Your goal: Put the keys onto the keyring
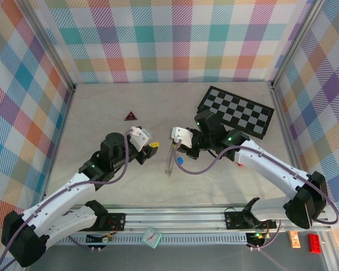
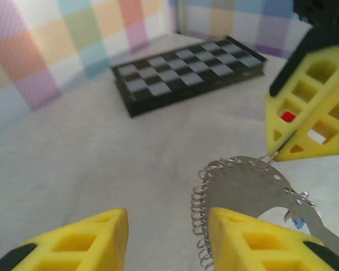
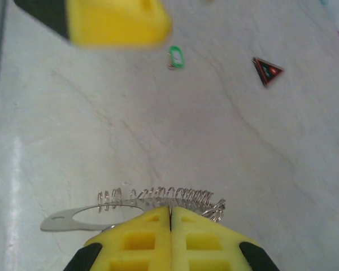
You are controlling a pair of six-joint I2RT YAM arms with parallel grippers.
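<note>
Pressed tightly together at the bottom of the right wrist view, the yellow fingertips of the right gripper [image 3: 170, 210] pinch the cocktail strainer, a flat silvery piece whose edge carries a coiled wire spring. From above, the strainer hangs down from that gripper over the table [image 1: 101, 107], off the near left corner of the chequered board [image 1: 235, 111] and closer to the arm bases than the board is. The left gripper [image 2: 166, 213] is partly open, its two yellow fingers apart and holding nothing. It sits just beyond the strainer on the side away from the board, and the coiled spring shows beside its right finger. A small blue piece [image 1: 179, 160] lies on the table just beside the hanging strainer, on the board's side. A red-and-black triangle [image 1: 130, 116] lies well to the left of the board; its face bears small red and green marks, too blurred to read.
</note>
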